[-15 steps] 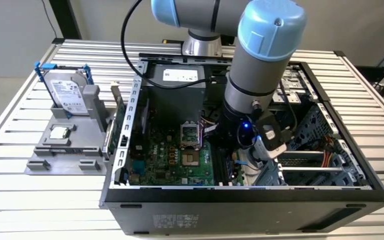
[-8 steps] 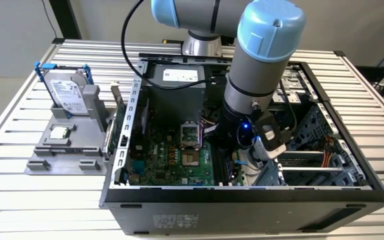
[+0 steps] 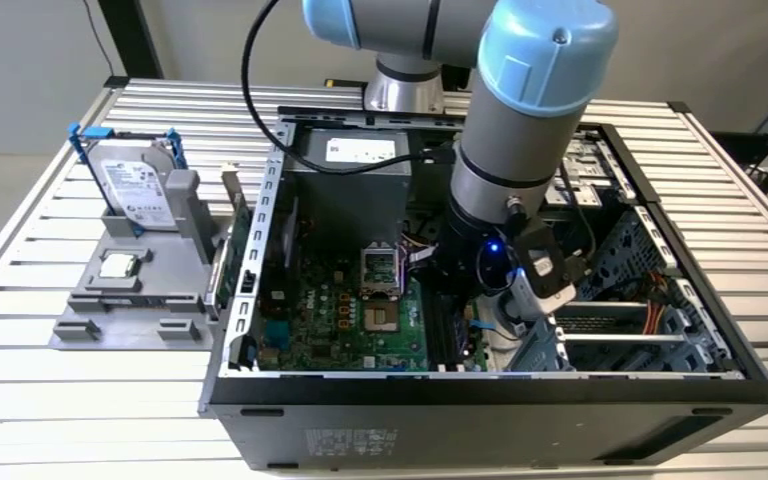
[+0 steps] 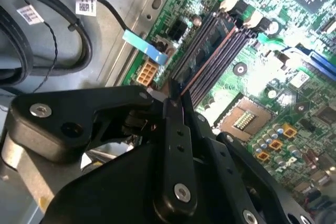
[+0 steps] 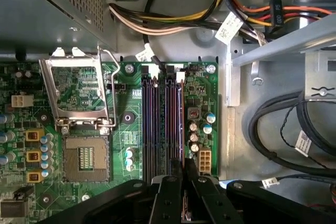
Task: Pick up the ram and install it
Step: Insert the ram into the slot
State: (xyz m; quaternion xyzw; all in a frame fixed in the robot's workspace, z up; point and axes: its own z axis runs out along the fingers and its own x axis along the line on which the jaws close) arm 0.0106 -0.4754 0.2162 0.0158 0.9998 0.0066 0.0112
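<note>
**Seating the ram – carried to the slots, not yet shown locked**

Judging by how things lie, the pick-up is done and the install is under way. In the exterior view the arm (image 3: 518, 130) reaches down into the open case (image 3: 491, 395), right of centre in the frame, with its wrist low over the board (image 3: 344, 320). At the exterior view's left, outside the case, a grey stand holds the drive (image 3: 137, 185) and the CPU (image 3: 117, 265); neither is part of this step.

In both wrist views the gripper (image 5: 182, 167) (image 4: 176, 98) hangs right over the bank of slots (image 5: 149, 124). Its fingers (image 5: 168, 182) are drawn together, clamped on the ram near the middle of its length (image 5: 181, 129) (image 4: 210, 61). The stick runs away from them both ways along the slot nearest the board's edge, beside the grey case wall.

What is left, as far as I can judge: pressing it fully home. Whether the white latches (image 4: 231, 3) at the ends have closed on it I cannot tell.

The ram itself is seen edge-on in the first wrist view – a thin, straight, dark strip with a reddish-brown line along its length, lying parallel to the neighbouring slots and not visibly tilted. Dark chips show on its face in the second wrist view.
</note>
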